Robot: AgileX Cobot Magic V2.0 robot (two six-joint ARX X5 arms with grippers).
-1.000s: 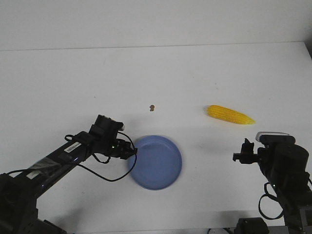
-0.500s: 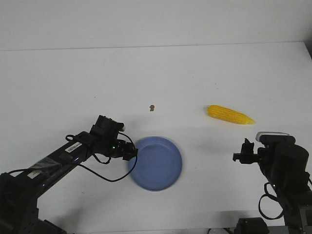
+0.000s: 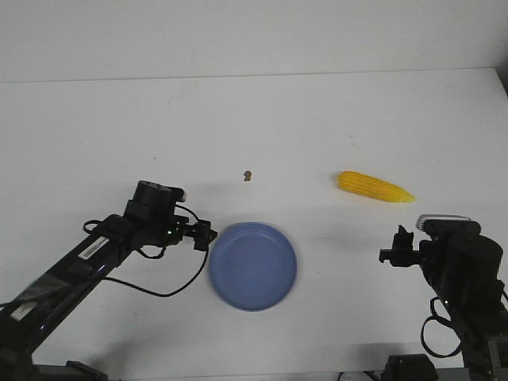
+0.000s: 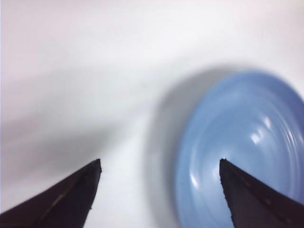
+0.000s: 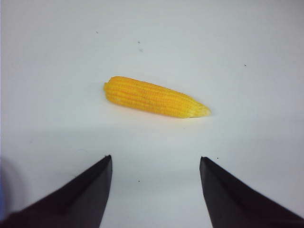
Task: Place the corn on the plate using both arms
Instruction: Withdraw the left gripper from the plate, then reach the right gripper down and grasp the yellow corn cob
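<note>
The yellow corn [image 3: 375,187] lies on the white table at the right, its pointed tip toward the right; it also shows in the right wrist view [image 5: 154,97]. The blue plate [image 3: 253,265] lies flat near the front middle, and shows blurred in the left wrist view [image 4: 247,152]. My left gripper [image 3: 208,236] is open and empty just left of the plate's rim, apart from it [image 4: 159,164]. My right gripper [image 3: 394,252] is open and empty, nearer the front than the corn and apart from it [image 5: 156,159].
A small brown speck [image 3: 248,175] lies on the table behind the plate. The table's back edge [image 3: 254,75] meets a pale wall. The right arm's base [image 3: 381,376] stands at the front right corner.
My left gripper has let go of the plate's left rim and drawn back to the left and up. The plate has shifted slightly and now lies free. The right arm has not moved.
</note>
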